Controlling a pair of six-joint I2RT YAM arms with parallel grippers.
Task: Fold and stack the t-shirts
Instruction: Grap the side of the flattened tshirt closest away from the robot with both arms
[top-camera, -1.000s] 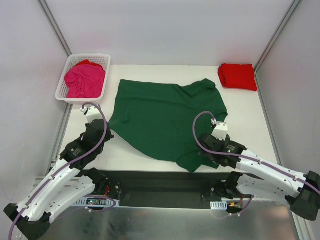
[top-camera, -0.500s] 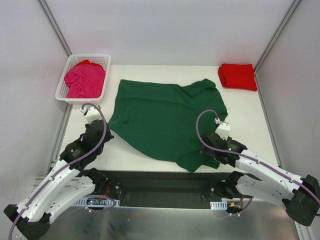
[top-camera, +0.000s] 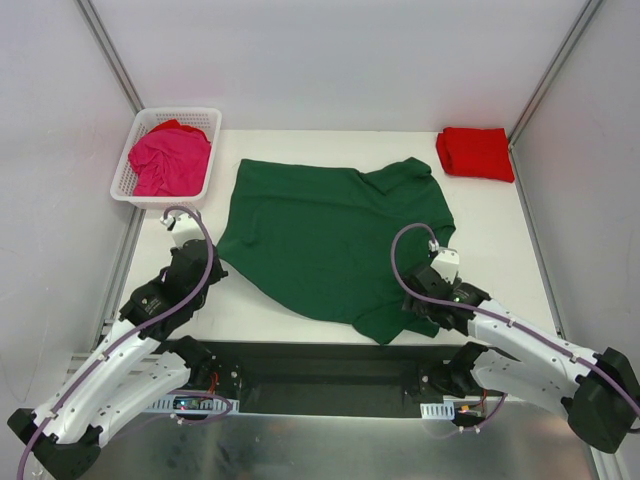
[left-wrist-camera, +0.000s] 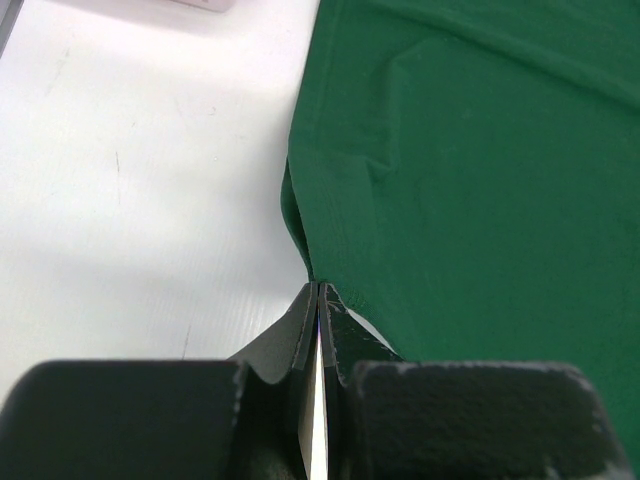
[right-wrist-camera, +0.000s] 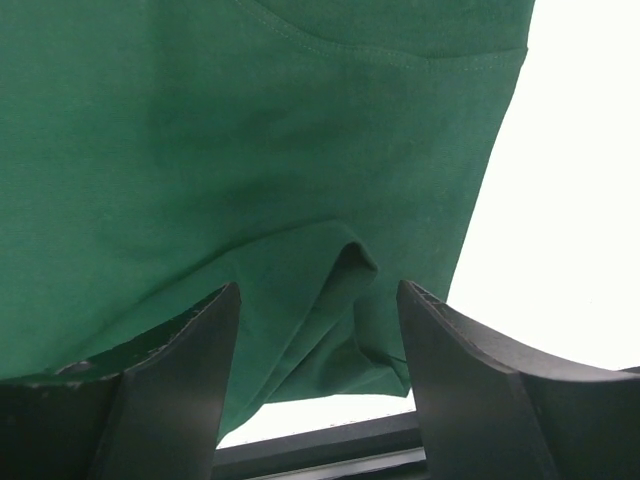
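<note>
1. Since the earlier frames, only the right arm had shifted. Its wrist sat slightly further right and nearer the near edge. I noted no change in the left arm or in any garment.
2. Far left: the magenta t-shirt (top-camera: 168, 160) lay crumpled in the white basket (top-camera: 205, 112), not yet folded.
3. Left gripper (left-wrist-camera: 318, 292): the jaws were together at the left hem corner of the dark green t-shirt (top-camera: 330, 235). By the left wrist view, the cloth edge looked nipped between the tips.
4. Centre: the dark green t-shirt lay spread on the table (top-camera: 500, 240), rumpled at the far right shoulder and skewed to the table edges.
5. Right gripper (right-wrist-camera: 318, 288): the jaws stood apart, astride a raised pleat at the shirt's near right corner. Nothing was clamped.
6. Far right: the red t-shirt (top-camera: 476, 152) lay folded in the far corner, well apart from the green one.
7. Judgement: the step in hand was securing the second corner. To do it well, I would lower the right tips to the table and close on the pleat through both layers. I would confirm the bite in the wrist view, then lift both corners level so that the fold lands square.
</note>
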